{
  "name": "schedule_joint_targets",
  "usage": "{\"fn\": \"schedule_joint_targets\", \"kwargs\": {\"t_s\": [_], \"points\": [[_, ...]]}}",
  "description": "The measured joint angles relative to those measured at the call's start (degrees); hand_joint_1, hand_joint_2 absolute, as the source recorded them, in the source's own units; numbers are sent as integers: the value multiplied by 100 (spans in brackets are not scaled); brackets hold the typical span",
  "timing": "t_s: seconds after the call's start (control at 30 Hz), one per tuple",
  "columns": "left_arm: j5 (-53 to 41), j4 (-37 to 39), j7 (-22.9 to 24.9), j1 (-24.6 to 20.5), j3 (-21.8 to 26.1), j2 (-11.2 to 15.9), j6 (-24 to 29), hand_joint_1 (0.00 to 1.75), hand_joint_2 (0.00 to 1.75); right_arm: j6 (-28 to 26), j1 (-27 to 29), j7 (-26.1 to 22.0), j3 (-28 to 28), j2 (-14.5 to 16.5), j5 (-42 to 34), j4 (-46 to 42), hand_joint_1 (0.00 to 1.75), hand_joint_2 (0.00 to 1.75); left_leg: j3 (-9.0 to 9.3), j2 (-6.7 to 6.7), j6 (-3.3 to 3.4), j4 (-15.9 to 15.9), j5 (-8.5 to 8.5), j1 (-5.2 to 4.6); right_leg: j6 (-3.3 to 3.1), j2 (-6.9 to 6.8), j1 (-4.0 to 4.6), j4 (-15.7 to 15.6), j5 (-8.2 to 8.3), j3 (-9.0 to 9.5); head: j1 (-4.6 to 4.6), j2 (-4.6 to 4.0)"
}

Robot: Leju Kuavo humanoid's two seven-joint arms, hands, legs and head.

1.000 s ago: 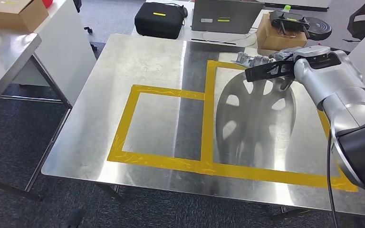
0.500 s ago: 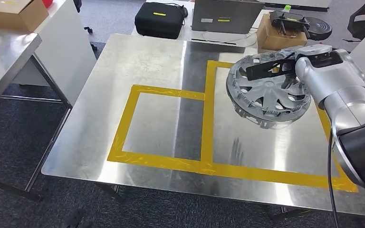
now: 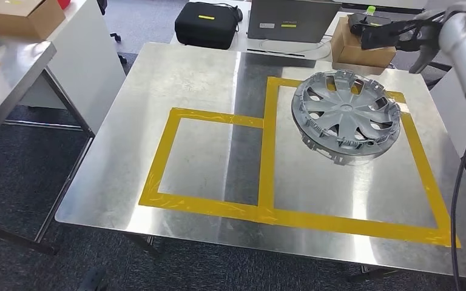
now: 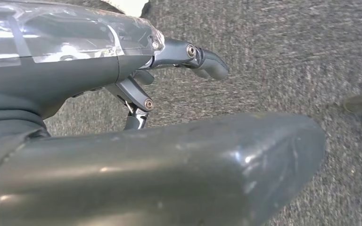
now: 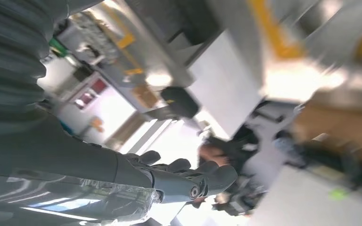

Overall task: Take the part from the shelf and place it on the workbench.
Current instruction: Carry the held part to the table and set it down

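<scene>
The part, a grey plastic wheel cover (image 3: 344, 116), lies on the steel workbench (image 3: 194, 91), inside the larger yellow-taped square (image 3: 269, 139) at the right. My right hand (image 3: 400, 33) is raised above the table's far right corner, apart from the cover, fingers spread and holding nothing; in the right wrist view the right hand's fingers (image 5: 188, 176) reach into open air. My left hand (image 4: 169, 70) hangs over grey carpet with nothing in it, its fingers apart.
A smaller yellow-taped square (image 3: 203, 160) lies left of the cover. Behind the workbench stand a black case (image 3: 207, 24), a laptop (image 3: 288, 19) and a cardboard box (image 3: 359, 48). Another steel table (image 3: 6, 66) stands at the left.
My right hand let go of the wheel cover and rose up and back to the far right. The cover, blurred and tilted a second ago, now lies still on the workbench.
</scene>
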Motion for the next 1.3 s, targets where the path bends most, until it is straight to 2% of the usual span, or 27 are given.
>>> {"fn": "schedule_joint_targets", "kwargs": {"t_s": [0.07, 0.13, 0.3, 0.37, 0.43, 0.6, 0.93, 1.0, 1.07, 1.13, 1.17, 1.2, 1.23, 1.27, 1.3], "points": [[-3, 1, 0, 22, 53, -13, 28, 0, 0, 10, -410, 105, 10, -126, 68, 31, 0, 175, 0, -13, 0, -6, 0, -7, 10, -10, -7, 0, -8, 0, -1, 0], [-31, 2, -6, 28, 104, -30, 22, 0, 0, -261, -692, 341, 8, -229, -43, 61, 0, 175, 1, -16, 0, -7, -1, -9, 13, -10, -11, -1, -11, 5, 2, 0], [-157, 5, -67, 26, 238, -48, -161, 0, 0, -2118, -991, 1132, -284, -602, -1040, 123, 0, 175, 5, -51, 1, -6, -2, -8, 22, -26, -15, -11, -16, 2, -9, 0], [-202, 11, -69, 27, 279, -50, -172, 0, 0, -2812, -1002, 1223, -504, -818, -1465, 136, 0, 175, 6, -84, 1, -6, -2, -7, 27, -52, -16, -17, -19, 10, -9, 0], [-241, 19, -65, 29, 323, -57, -173, 0, 0, -3187, -963, 1205, -708, -1036, -1685, 141, 0, 175, 6, -102, 2, -6, -2, -8, 29, -68, -16, -23, -21, 21, -7, 0], [-299, 32, -50, 27, 400, -75, -171, 0, 0, -3351, -858, 1180, -1065, -1351, -1825, 148, 0, 175, 10, -73, 4, -7, -3, -12, 33, -49, -18, -28, -19, 25, -4, 0], [-312, 38, -36, 25, 502, -101, -171, 0, 0, -3372, -812, 1189, -1355, -1482, -1859, 142, 0, 175, 19, -8, 4, -15, -3, -11, 36, -25, -16, -29, -17, 26, -8, 0], [-324, 39, -29, 24, 513, -101, -171, 0, 0, -3528, -793, 1252, -1424, -1505, -1988, 142, 0, 175, 22, 1, 5, -17, -4, -11, 36, -13, -17, -29, -17, 22, -8, 0], [-371, 39, 11, 21, 534, -107, -175, 0, 0, -3912, -698, 1350, -1535, -1594, -2267, 137, 0, 175, 29, -7, 6, -17, -6, -6, 34, -10, -16, -37, -18, 19, -16, 0], [-475, 39, 156, 18, 547, -130, -193, 0, 0, -4419, -299, 1408, -1726, -1854, -2782, 135, 0, 175, 53, -60, 4, -20, -10, 28, 31, -29, 6, -75, -26, 56, -52, 1], [-543, 38, 275, 21, 547, -154, -201, 0, 0, -4680, 235, 1310, -1902, -2088, -3272, 134, 0, 175, 79, -109, -2, -26, -18, 67, 29, -60, 44, -125, -26, 118, -92, 1], [-614, 34, 399, 26, 547, -180, -206, 0, 0, -4922, 1059, 1092, -2152, -2367, -3909, 122, 0, 175, 117, -176, -7, -34, -31, 133, 25, -100, 106, -206, -23, 220, -154, 1], [-688, 22, 503, 37, 548, -208, -206, 0, 0, -5133, 2147, 819, -2501, -2655, -4644, 91, 0, 175, 158, -245, -8, -42, -49, 205, 24, -151, 181, -304, -19, 347, -183, 0], [-760, 2, 580, 63, 550, -243, -205, 0, 0, -5300, 3376, 602, -2947, -2888, -5378, 45, 0, 175, 192, -314, -6, -49, -68, 261, 28, -213, 240, -389, -20, 461, -149, -1], [-826, -17, 617, 104, 556, -272, -205, 0, 0, -5392, 4498, 549, -3421, -3015, -5935, -11, 0, 175, 212, -362, 1, -54, -81, 282, 36, -261, 264, -441, -30, 540, -68, -1]]}}
